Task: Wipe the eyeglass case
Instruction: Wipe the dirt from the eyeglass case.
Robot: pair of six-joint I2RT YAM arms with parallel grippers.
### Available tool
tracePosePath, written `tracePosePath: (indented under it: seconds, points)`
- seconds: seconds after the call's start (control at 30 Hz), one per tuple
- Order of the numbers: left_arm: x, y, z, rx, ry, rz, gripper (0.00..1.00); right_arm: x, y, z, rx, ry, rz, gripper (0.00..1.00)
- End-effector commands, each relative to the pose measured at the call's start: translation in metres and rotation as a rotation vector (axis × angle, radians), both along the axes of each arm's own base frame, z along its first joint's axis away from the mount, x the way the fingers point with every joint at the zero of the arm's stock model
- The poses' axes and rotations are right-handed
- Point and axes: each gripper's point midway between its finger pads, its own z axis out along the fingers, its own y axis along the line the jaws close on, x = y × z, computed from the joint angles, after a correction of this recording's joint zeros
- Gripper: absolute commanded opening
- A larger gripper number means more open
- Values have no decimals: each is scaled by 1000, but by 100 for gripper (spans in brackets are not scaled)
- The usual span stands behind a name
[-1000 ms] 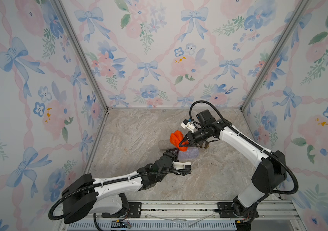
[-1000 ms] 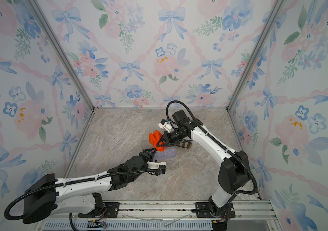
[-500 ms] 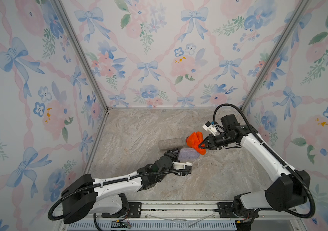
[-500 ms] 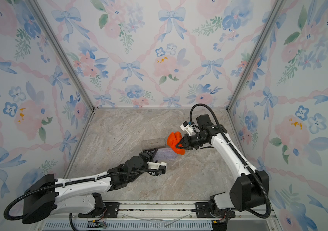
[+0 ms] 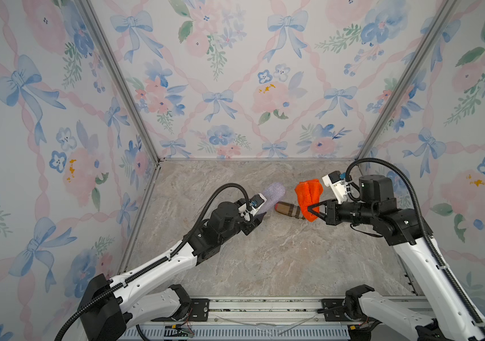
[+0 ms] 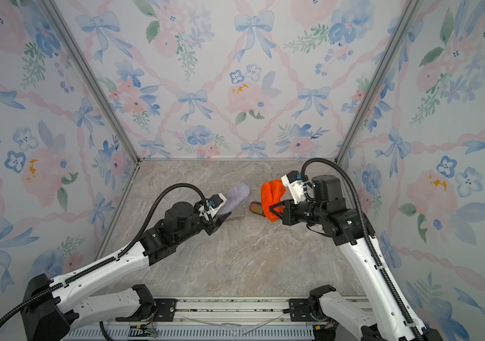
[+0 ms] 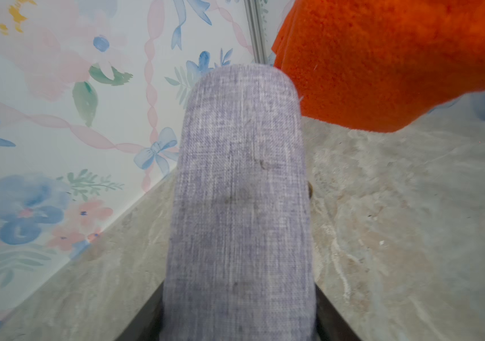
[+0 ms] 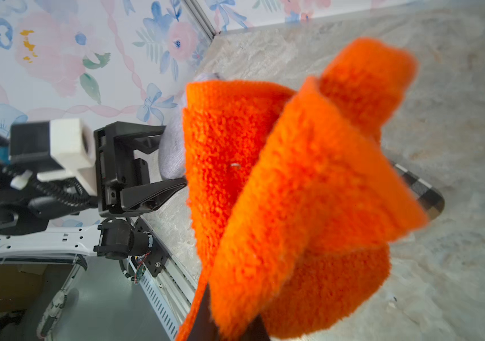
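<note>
Just left of centre, the left gripper (image 8: 173, 156) is clamped on the near end of the lilac-grey eyeglass case (image 5: 273, 193), which slants up off the marble table (image 5: 265, 259). Right of centre, the right gripper (image 5: 309, 207) pinches a bunched orange cloth (image 5: 309, 192), just beside the case's far tip. Behind the cloth a plaid case (image 5: 287, 209) lies flat, partly hidden.

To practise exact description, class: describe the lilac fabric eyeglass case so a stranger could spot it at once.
Above the grey marbled tabletop, follow the left arm to its fingers. They grip the lilac woven-fabric eyeglass case, a round-ended oblong held off the table. Unlike the flat-lying brown plaid case and fluffy orange cloth nearby, it is plain and pale.
</note>
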Motion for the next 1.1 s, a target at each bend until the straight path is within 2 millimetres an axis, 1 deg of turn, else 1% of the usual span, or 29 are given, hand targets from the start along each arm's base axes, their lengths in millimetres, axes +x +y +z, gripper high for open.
tracePosePath:
  seconds: [0.0,0.1,0.17,0.23,0.3,0.37,0.43,0.47,0.5,0.53,0.57,0.63,0.7,0.73,0.77,0.8,0.83,0.87,0.9,0.97,1.0,1.03,1.07]
  points:
    - [-31,-27,16,-255,317,-195,9,1,29,4,-60,-122,40,0]
    - [-43,-39,31,-314,375,-291,9,-9,65,8,-95,-205,124,0]
    - [-49,-42,40,-349,391,-333,9,-11,83,10,-108,-248,162,0]
    - [-59,-45,49,-378,403,-397,10,-5,92,3,-129,-244,176,0]
    - [-68,-46,56,-401,414,-451,10,12,86,-9,-183,-224,151,0]
    - [-77,-46,60,-408,414,-491,10,33,68,-16,-193,-199,81,0]
    - [-81,-43,60,-403,413,-498,10,51,48,-16,-156,-164,6,0]
    - [-83,-42,58,-395,416,-501,10,56,40,-13,-131,-151,-22,0]
    - [-84,-41,56,-385,422,-501,10,58,36,-9,-119,-151,-37,0]
    - [-84,-41,53,-378,430,-495,10,57,36,-6,-118,-156,-38,0]
    - [-84,-41,51,-369,437,-492,10,53,41,-3,-114,-155,-28,0]
    - [-83,-42,47,-360,446,-488,11,40,61,1,-102,-134,23,0]
    - [-81,-44,45,-349,453,-488,11,22,86,3,-85,-118,94,0]
    - [-81,-45,44,-344,456,-493,11,17,93,4,-82,-115,115,0]
    - [-82,-46,44,-343,455,-500,11,14,96,4,-89,-113,125,0]
    - [-83,-46,45,-347,452,-513,11,18,92,2,-112,-118,114,0]
    - [-84,-47,47,-350,450,-524,11,24,83,1,-144,-130,83,0]
    - [-85,-47,48,-354,448,-535,11,35,69,-2,-169,-133,35,0]
    - [-87,-48,49,-353,447,-544,11,45,56,-5,-167,-118,-4,0]
    - [-87,-47,51,-351,436,-548,11,59,38,-8,-132,-79,-52,0]
    - [-86,-46,51,-352,431,-541,10,60,35,-11,-127,-73,-55,0]
    - [-86,-44,53,-355,424,-534,10,58,37,-13,-128,-73,-50,0]
    - [-85,-42,54,-359,418,-527,10,54,43,-19,-126,-66,-38,0]
